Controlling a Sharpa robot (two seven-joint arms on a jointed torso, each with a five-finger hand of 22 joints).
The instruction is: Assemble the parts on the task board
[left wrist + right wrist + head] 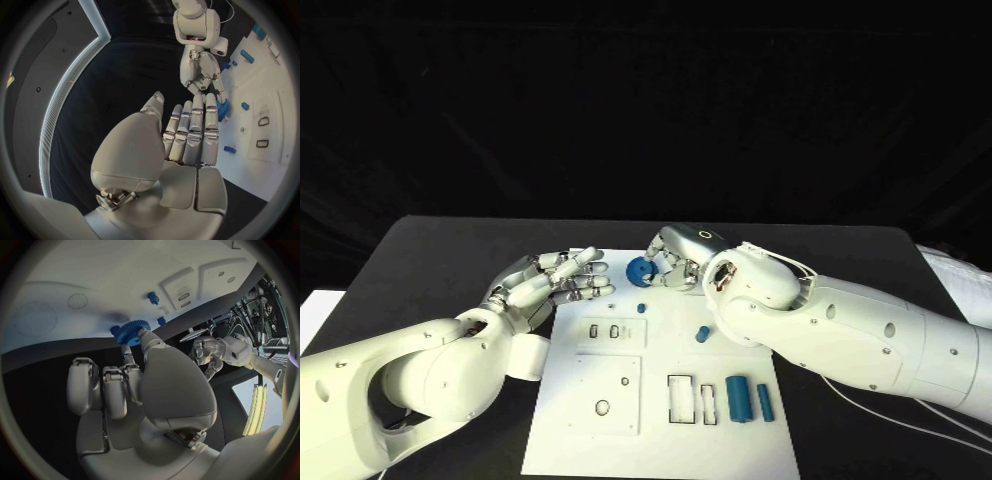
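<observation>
The left robot hand [557, 283] is seen released, its fingers straight and spread, holding nothing, poised just beside the board's [625, 425] far left corner; the right robot hand [678, 258] is seen grasping a blue gear [640, 269] at the board's far edge, the gear pinched at the fingertips; whether the gear touches the board cannot be told. The step in hand is judged to be the seating of the gear; the next move would call for the gear to be aligned over its place and lowered squarely. The board is a flat white plate with rectangular and round cut-outs; the gear is a toothed blue disc; further right, two small blue pegs [702, 334] and two blue cylinders [737, 400] lie on the board; the bench [444, 250] is matt black.
</observation>
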